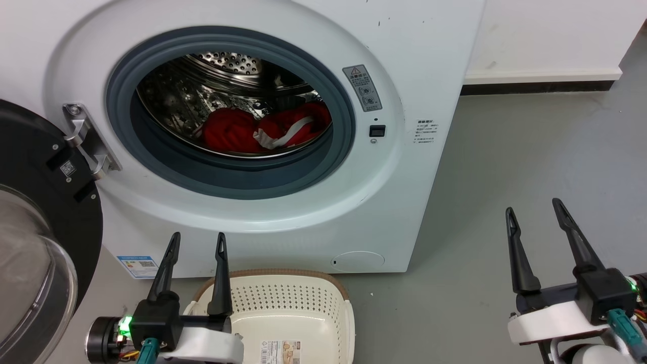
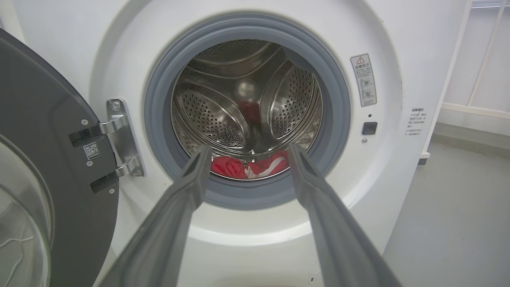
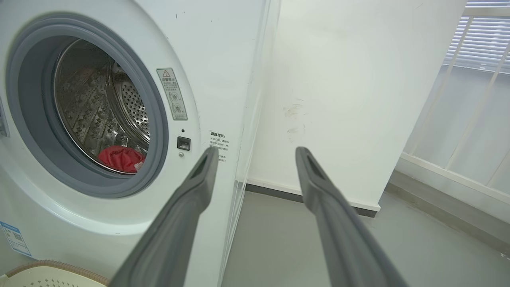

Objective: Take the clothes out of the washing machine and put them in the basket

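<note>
The white washing machine [image 1: 414, 65] has its porthole uncovered, its black-framed glass door [image 1: 35, 237] swung out to the left. Red clothes [image 1: 237, 132] with a white stripe lie at the bottom of the steel drum; they also show as clothes [image 2: 229, 166] and clothes [image 3: 119, 158] in the wrist views. The cream basket [image 1: 303, 298] with a brown rim stands on the floor in front of the machine. My left gripper [image 1: 198, 241] is open, above the basket's left edge and outside the porthole. My right gripper [image 1: 534, 208] is open over the grey floor, right of the machine.
The door's metal hinge [image 1: 86, 139] sticks out at the porthole's left. A white wall [image 1: 551, 35] with a dark skirting runs behind the machine on the right. Grey floor [image 1: 530, 162] stretches to the right. White railing bars [image 3: 470, 103] stand beyond the wall.
</note>
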